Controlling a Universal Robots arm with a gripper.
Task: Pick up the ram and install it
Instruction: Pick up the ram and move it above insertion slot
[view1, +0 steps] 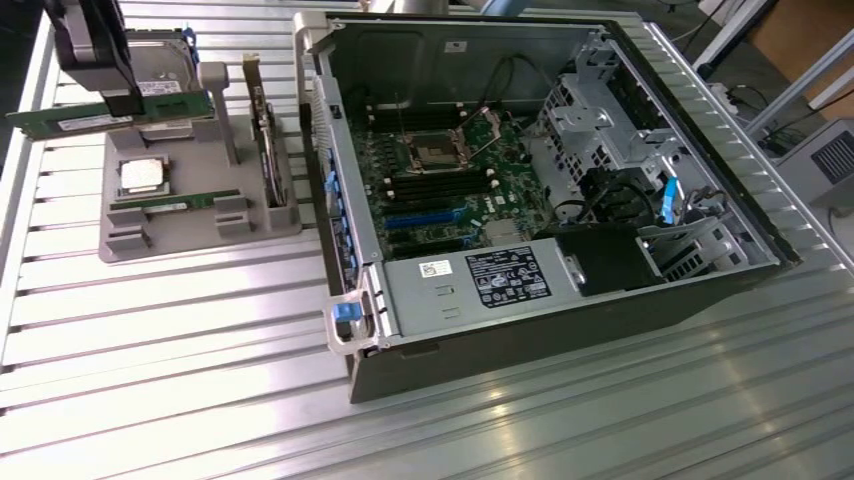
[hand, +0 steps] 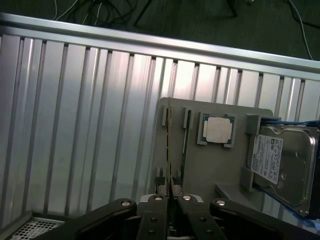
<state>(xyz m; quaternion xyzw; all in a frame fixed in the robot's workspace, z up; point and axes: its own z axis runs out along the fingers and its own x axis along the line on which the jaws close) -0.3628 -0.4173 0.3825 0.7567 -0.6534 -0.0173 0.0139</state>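
One ram is clamped edge-on between the gripper's closed fingers, held over the grey holder. Its twin lies there beside the processor. Pickup looks done and the carry is in hand. Installing, I judge, calls for lining the stick over the memory slots in the open case, well apart.

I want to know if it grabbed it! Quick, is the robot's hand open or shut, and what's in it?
Gripper: fingers shut on the ram, holding it up over the grey tray.
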